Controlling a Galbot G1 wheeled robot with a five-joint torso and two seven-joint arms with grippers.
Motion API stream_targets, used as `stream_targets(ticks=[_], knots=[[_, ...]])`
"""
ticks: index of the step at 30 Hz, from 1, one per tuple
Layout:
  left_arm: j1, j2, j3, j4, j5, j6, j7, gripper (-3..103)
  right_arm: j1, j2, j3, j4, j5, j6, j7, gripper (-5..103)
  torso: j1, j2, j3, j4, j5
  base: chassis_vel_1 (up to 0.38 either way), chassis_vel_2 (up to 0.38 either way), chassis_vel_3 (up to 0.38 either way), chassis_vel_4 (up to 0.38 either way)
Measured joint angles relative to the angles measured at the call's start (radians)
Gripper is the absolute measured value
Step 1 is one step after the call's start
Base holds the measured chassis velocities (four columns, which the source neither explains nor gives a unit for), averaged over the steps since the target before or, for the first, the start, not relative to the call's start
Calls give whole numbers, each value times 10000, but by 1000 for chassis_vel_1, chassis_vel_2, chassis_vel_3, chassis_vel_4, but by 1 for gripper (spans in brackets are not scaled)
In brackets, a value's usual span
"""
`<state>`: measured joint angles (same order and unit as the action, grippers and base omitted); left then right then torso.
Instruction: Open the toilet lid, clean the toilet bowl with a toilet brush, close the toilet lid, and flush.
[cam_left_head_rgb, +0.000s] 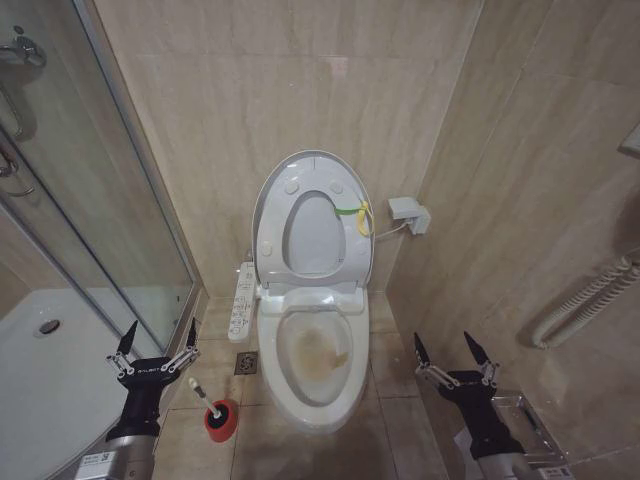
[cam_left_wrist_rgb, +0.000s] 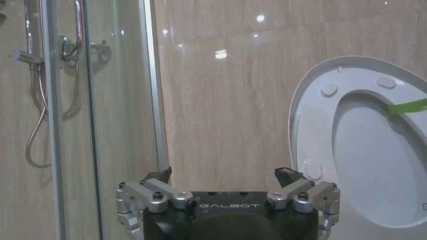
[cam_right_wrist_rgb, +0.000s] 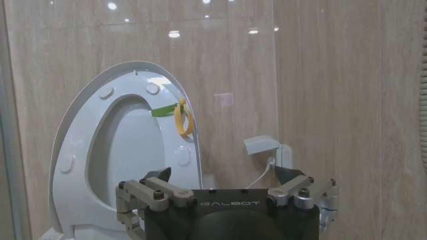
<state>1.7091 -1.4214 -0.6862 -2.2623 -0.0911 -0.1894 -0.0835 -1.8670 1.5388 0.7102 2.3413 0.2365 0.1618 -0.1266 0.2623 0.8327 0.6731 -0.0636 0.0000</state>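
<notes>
**Toilet lid up, brush in its holder**

Toilet lid (cam_left_head_rgb: 312, 190) stands raised against the tiled wall, and we see the stained toilet bowl (cam_left_head_rgb: 316, 352) exposed below it. Our left gripper (cam_left_head_rgb: 158, 345) hovers wide open above the toilet brush (cam_left_head_rgb: 205, 399), which sits in its red holder (cam_left_head_rgb: 222, 420). Our right gripper (cam_left_head_rgb: 452, 350) waits wide open beside the bowl.

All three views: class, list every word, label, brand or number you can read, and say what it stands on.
"GALBOT": on the left pincer body, left wrist view.
"GALBOT": on the right pincer body, right wrist view.
Lettering on both pincer bodies in the head view: too small to read.
Markings on the toilet's side control panel: too small to read.
</notes>
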Motion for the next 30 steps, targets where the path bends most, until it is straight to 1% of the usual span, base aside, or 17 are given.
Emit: stream_targets(ticks=[14, 17, 20, 21, 22, 23, 24, 27, 29, 30], knots=[[1, 0, 0, 0, 0, 0, 0, 100, 0, 0, 0, 1, 0, 0, 0, 100, 0, 0, 0, 0, 0, 0, 0, 0, 0], [-9, 0, 6, -6, -14, 89, 8, 100, 0, 0, 0, 1, 0, 0, 0, 100, 0, 0, 0, 0, 0, 0, 0, 0, 0], [-115, 13, 110, -122, -208, 868, 158, 100, 0, 0, 0, 0, 0, 0, 0, 100, 0, 0, 0, 0, 0, 0, 0, 0, 0], [-170, 22, 171, -191, -321, 1297, 242, 99, 0, 0, -1, 1, 0, 0, 0, 100, 0, 0, 0, 0, 0, 0, 0, 0, 0], [-200, 26, 200, -231, -385, 1534, 287, 99, 0, 0, 0, 0, 0, 0, 0, 100, 0, 0, 0, 0, 0, 0, 0, 0, 0], [-249, 33, 251, -293, -486, 1909, 360, 99, 0, -1, 0, 0, 0, 0, 0, 100, 0, 0, 0, 0, 0, 0, 0, 0, 0], [-249, 33, 251, -293, -486, 1909, 360, 99, 0, -1, 0, 0, 0, 0, 0, 100, 0, 0, 0, 0, 0, 0, 0, 0, 0], [-360, 48, 348, -424, -694, 2711, 514, 99, 0, 0, 0, 1, 0, 0, 0, 100, 0, 0, 0, 0, 0, 0, 0, 0, 0], [-461, 62, 444, -537, -889, 3444, 655, 100, 0, -1, 0, 0, 0, 0, 0, 100, 0, 0, 0, 0, 0, 0, 0, 0, 0], [-461, 62, 444, -537, -889, 3444, 655, 100, 0, -1, 0, 0, 0, 0, 0, 100, 0, 0, 0, 0, 0, 0, 0, 0, 0]])
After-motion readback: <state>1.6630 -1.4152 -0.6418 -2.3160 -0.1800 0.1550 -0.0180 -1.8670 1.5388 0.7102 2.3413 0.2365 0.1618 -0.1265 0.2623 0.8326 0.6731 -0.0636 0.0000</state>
